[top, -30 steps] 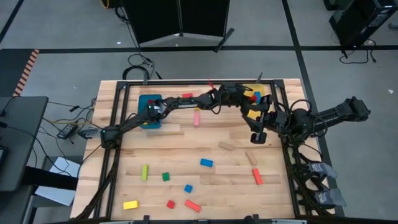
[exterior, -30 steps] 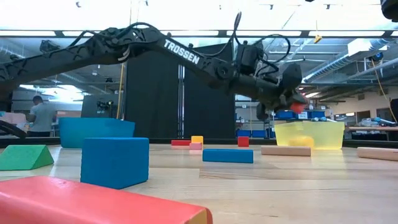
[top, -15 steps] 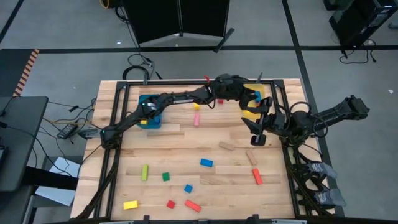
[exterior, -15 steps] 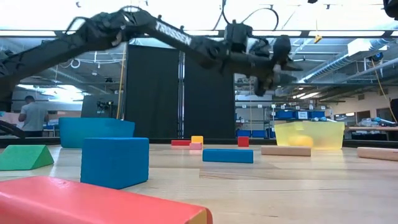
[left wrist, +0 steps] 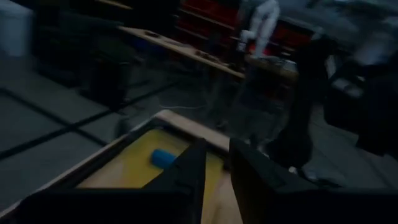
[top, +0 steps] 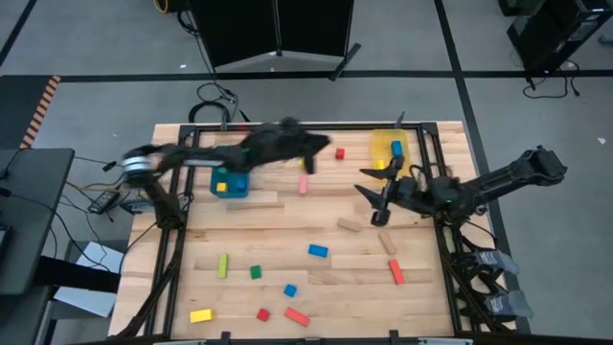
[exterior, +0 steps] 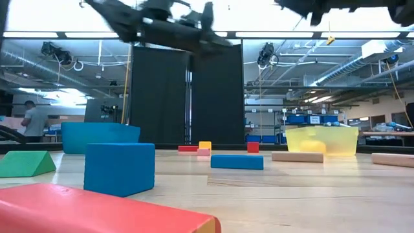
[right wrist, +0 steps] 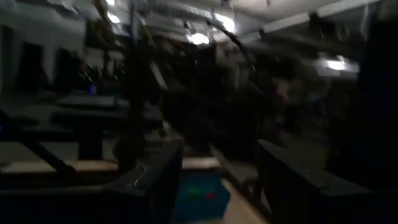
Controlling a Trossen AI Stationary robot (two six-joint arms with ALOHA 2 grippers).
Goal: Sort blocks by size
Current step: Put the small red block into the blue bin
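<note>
left pincer point(left wrist: 214, 177): raised, fingers nearly together, empty | right pincer point(right wrist: 214, 180): raised, fingers apart, empty
</note>
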